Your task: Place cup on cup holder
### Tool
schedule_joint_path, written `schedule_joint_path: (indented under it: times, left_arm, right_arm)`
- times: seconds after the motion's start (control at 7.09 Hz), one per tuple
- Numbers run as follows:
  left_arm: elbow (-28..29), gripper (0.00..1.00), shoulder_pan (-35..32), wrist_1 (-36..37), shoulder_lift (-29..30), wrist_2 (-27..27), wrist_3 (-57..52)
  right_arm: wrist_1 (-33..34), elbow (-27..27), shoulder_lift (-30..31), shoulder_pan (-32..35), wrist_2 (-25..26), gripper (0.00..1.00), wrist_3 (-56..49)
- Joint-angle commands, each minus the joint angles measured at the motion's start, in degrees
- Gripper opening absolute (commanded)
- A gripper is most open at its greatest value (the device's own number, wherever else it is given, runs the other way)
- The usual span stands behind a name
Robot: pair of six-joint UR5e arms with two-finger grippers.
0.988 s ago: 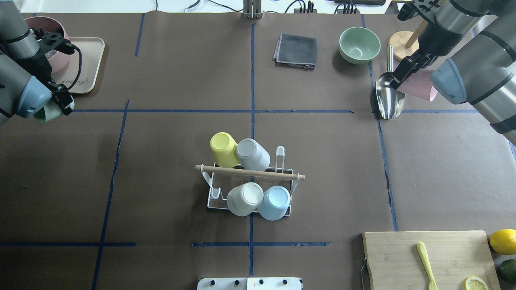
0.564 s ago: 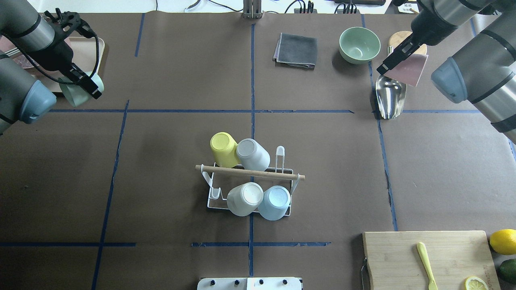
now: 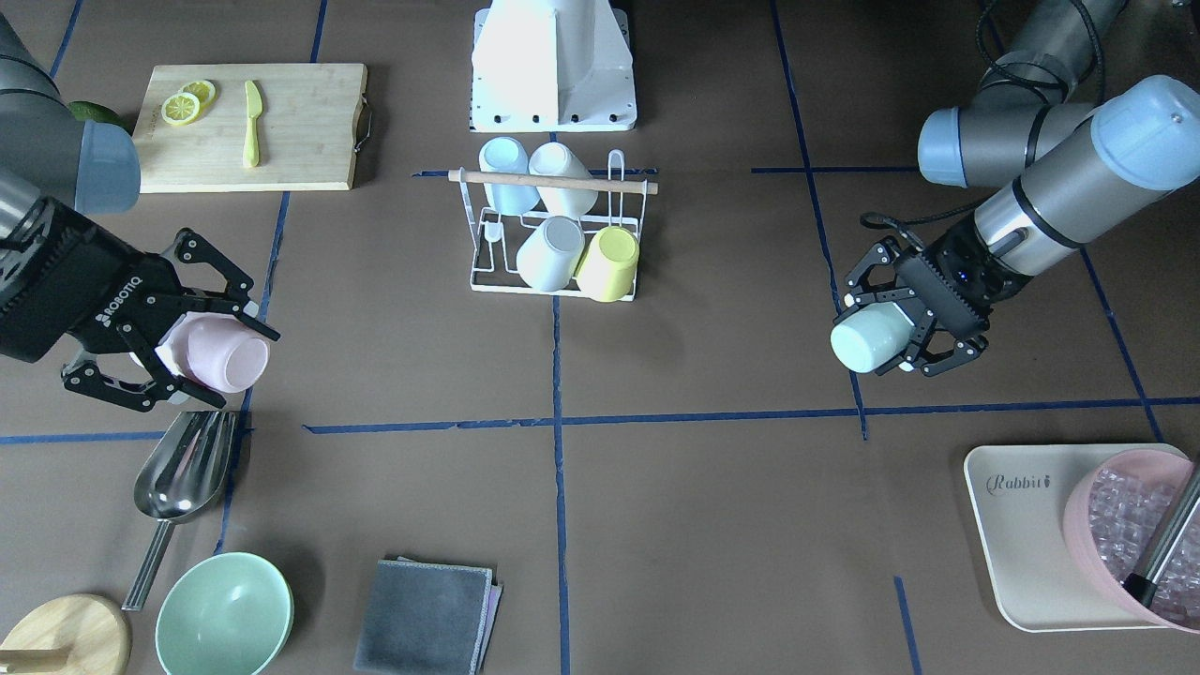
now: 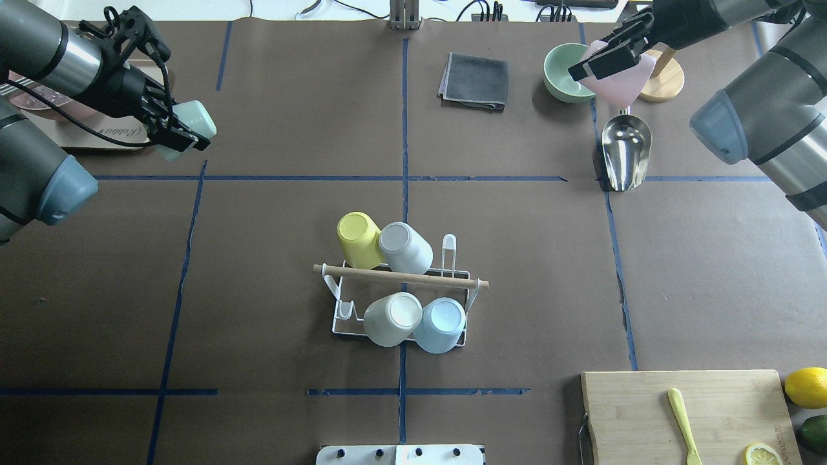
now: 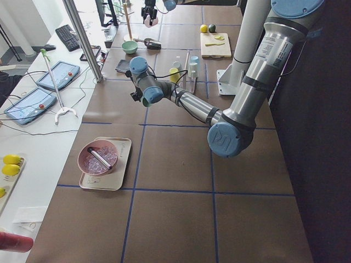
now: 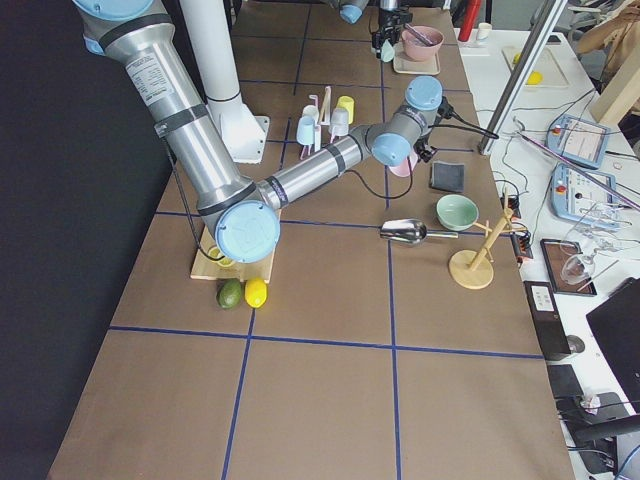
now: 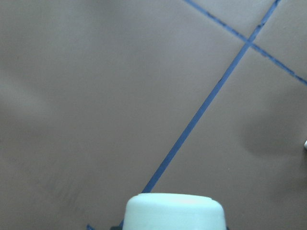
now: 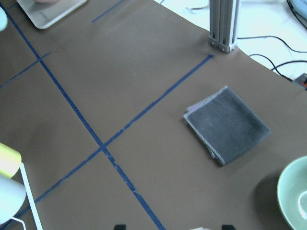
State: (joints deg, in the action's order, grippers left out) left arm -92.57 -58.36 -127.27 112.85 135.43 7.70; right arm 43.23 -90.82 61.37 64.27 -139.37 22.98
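While both arms hang well apart from the rack, step: carrying, by the look of it, with two cups aloft and neither yet over a prong
Left gripper (image 3: 883, 334): fingers closed round a mint cup (image 3: 864, 341), held on its side, base pointing away from the wrist
Right gripper (image 3: 221, 367): clamped on a pink cup (image 3: 236, 354), also sideways, up near the metal scoop (image 3: 187, 464)
Cup holder (image 4: 413, 279): mid-table, four cups upended on it; a tall prong (image 4: 449, 248) in the far row and a short prong (image 4: 345, 310) in the near row stand bare
Next move: probably swing a cup over a bare prong, tip it mouth-down (the rod handle crosses the middle and wants clearing), then lower and let go
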Motion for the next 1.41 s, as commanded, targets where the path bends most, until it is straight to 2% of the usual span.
schedule_joint_path:
  times: [0.0,0.14,0.28,0.42,0.56,0.71,0.99,1.13,1.27]
  left_arm:
    - [-2.9,0.05,3.0,-16.4,-2.3,-0.9,7.6]
    - [-5.0,0.05,4.4,-21.6,-2.5,-2.9,7.7]
    - [-7.3,0.05,8.3,-27.6,-2.7,-9.2,7.8]
    - [-13.4,0.05,15.7,-32.2,-7.1,-20.5,10.0]
    - [-18.2,0.05,21.9,-36.7,-10.5,-31.0,11.4]
    - [-19.1,0.05,24.8,-40.2,-11.6,-34.9,12.7]
    - [-19.0,0.05,36.0,-48.1,-11.8,-49.2,13.8]
    - [-17.3,0.05,39.3,-50.9,-11.6,-52.9,13.8]
    - [-15.6,0.05,41.5,-52.4,-11.2,-53.3,14.1]
  right_arm:
    - [-21.4,-0.2,-0.3,-1.9,6.9,0.00,14.7]
    - [-29.6,-0.5,-0.3,-5.6,14.5,0.00,19.9]
    - [-34.7,-0.8,-0.3,-9.2,21.8,0.00,23.9]
    - [-39.1,-0.8,-0.3,-13.4,25.8,0.01,27.3]
    - [-44.8,-0.8,0.5,-18.1,32.0,0.02,30.1]
    - [-49.3,-0.6,1.5,-23.3,36.1,0.02,32.1]
    - [-54.5,0.4,2.8,-28.9,40.6,0.02,32.0]
    - [-56.9,1.9,2.7,-30.0,42.1,0.03,32.0]
    - [-57.2,3.4,2.6,-30.2,42.2,0.03,31.8]
